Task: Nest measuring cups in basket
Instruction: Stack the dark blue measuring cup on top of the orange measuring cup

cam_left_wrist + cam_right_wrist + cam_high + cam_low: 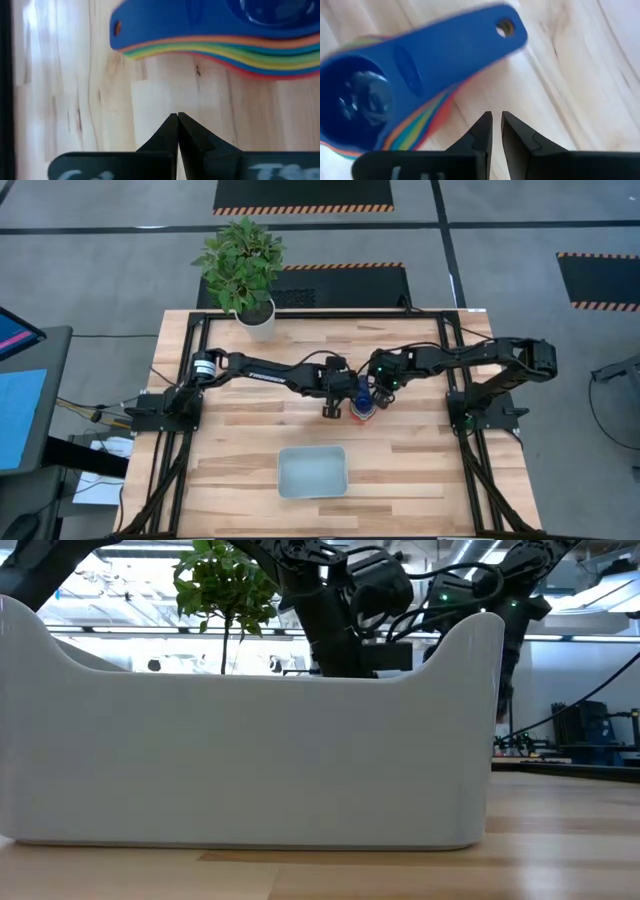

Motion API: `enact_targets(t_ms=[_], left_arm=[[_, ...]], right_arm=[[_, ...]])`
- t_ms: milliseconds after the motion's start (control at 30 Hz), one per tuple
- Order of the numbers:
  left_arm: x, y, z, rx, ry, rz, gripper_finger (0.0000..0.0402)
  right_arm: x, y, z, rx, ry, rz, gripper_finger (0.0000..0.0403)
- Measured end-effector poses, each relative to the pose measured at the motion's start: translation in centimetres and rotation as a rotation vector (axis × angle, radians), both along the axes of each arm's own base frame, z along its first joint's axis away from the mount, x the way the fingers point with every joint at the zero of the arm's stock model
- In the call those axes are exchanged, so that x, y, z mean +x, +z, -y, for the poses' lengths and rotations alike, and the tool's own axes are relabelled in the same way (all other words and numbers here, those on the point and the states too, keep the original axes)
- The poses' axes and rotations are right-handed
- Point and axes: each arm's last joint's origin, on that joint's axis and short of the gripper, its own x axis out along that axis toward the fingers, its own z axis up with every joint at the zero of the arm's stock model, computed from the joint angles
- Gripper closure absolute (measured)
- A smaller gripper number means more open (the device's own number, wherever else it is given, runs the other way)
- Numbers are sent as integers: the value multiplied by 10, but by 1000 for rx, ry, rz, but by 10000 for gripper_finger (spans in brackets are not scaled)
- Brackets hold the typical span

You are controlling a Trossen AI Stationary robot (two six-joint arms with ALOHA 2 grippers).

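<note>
The measuring cups point(362, 406) stand nested in one stack on the wooden table, the dark blue one point(420, 55) on top and orange, green, yellow and red rims point(250, 60) fanned below it. The handles point toward the table's far edge, and my left gripper point(177, 118) is shut just beside the stack's handle end and touches nothing. My right gripper point(496, 118) hovers at the stack's other side, its fingers a narrow slit apart with nothing between them. The basket point(312, 471) sits nearer the table's front edge, with nothing in it.
A white pot with a green plant point(245, 275) stands at the table's far edge. In the low view the basket's pale wall point(250, 760) fills the foreground and hides the stack. Bare wood lies between the stack and the basket.
</note>
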Motion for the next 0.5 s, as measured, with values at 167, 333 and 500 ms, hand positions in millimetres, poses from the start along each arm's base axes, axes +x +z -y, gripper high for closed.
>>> enact_targets(t_ms=[167, 333, 500], left_arm=[[2, 1, 1, -21, 0, 35, 401], [7, 3, 2, -49, -43, 79, 401], [8, 4, 5, -90, -87, 91, 401]], right_arm=[[-2, -1, -7, 48, -7, -25, 337], [5, 0, -23, 103, 32, 24, 337], [15, 4, -41, 125, 73, 111, 337]])
